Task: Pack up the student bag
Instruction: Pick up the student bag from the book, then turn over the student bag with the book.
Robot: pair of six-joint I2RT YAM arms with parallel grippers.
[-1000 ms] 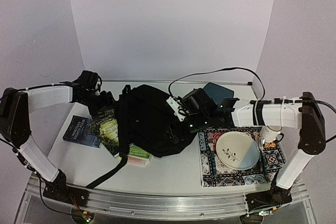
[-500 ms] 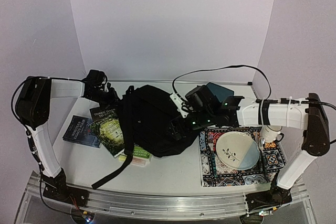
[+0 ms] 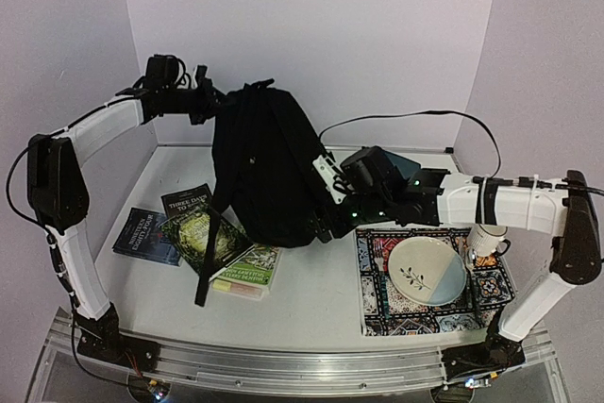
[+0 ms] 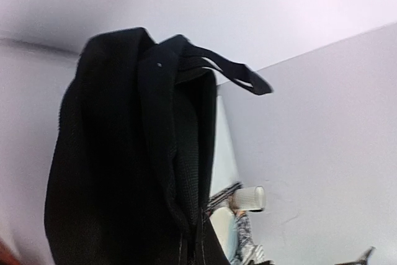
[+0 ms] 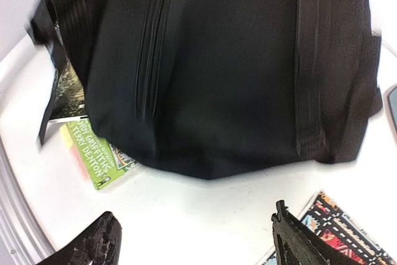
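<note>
The left gripper point(image 3: 212, 101), clamped on the top of the bag point(image 3: 264, 167), holds it upright between the arms, long axis vertical; the right gripper point(image 5: 195, 240), wide open and empty, faces its lower side.

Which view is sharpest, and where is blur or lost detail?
Top external: sharp, evenly lit, though the student bag is almost a flat black shape. Left wrist: soft focus, bag dark against the pale wall. Right wrist: blurred at the upper left, yet print on the green book is readable.
</note>
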